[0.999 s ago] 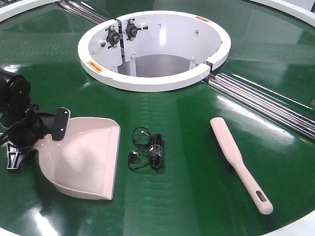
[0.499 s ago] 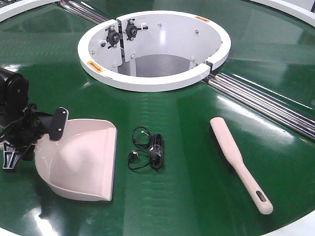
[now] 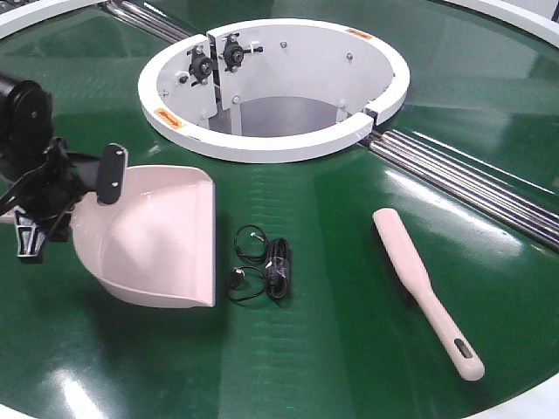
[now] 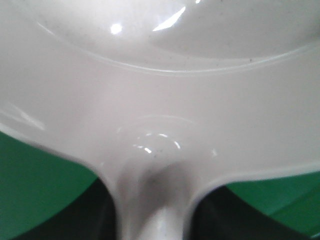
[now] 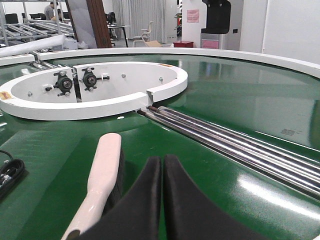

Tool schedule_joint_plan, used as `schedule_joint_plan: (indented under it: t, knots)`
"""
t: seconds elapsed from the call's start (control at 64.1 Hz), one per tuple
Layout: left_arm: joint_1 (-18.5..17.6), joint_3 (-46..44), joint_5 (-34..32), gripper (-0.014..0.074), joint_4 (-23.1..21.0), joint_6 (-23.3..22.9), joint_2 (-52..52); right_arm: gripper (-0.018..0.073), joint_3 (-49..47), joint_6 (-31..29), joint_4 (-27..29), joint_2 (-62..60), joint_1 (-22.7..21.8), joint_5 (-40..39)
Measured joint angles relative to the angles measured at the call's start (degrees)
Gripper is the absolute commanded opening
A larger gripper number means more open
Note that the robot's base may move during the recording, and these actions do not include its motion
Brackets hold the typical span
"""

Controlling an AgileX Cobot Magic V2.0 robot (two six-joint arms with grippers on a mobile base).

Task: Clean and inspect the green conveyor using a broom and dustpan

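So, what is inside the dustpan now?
The dustpan looks empty: only bare pink plastic shows in the front view. Its rear left corner is covered by a finger of the left gripper, so that part cannot be checked.

L pincer (image 3: 65, 205) clamps dustpan (image 3: 157, 236) (arm low, far left); R pincer (image 5: 162, 167) closed, tips touching.

Left wrist view was blurred: dustpan (image 4: 160, 100) filled it, cropped on all sides. In front view, dustpan handle was hidden behind left gripper (image 3: 65, 205). In right wrist view, broom (image 5: 102, 170) handle end and black cable (image 5: 9, 175) were cut off by edges.
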Motion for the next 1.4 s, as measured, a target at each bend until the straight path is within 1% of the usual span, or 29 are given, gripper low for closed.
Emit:
schedule_joint_plan:
  t: [0.156, 0.281, 0.39, 0.702, 1.108, 1.404]
  knots:
    - [-1.44, -0.50, 1.70, -0.0008, 0.55, -0.49, 1.96, -0.0008, 0.00, 0.00, 0.00, 0.00, 0.00, 0.00]
    - [-1.46, -0.50, 2.41, -0.0008, 2.31, -2.74, 3.32, -0.0008, 0.00, 0.00, 0.00, 0.00, 0.00, 0.00]
    - [-1.52, -0.50, 2.35, -0.0008, 2.92, -3.60, 3.89, -0.0008, 0.00, 0.00, 0.00, 0.00, 0.00, 0.00]
    - [-3.69, -0.56, 1.97, -0.0008, 4.32, -4.08, 6.40, -0.0008, 0.00, 0.00, 0.00, 0.00, 0.00, 0.00]
    - [-3.76, -0.56, 1.97, -0.0008, 4.43, -4.08, 6.44, -0.0008, 0.00, 0.00, 0.00, 0.00, 0.00, 0.00]
    - [-3.76, -0.66, 3.62, -0.0006, 3.99, -4.53, 6.44, -0.0008, 0.00, 0.00, 0.00, 0.00, 0.00, 0.00]
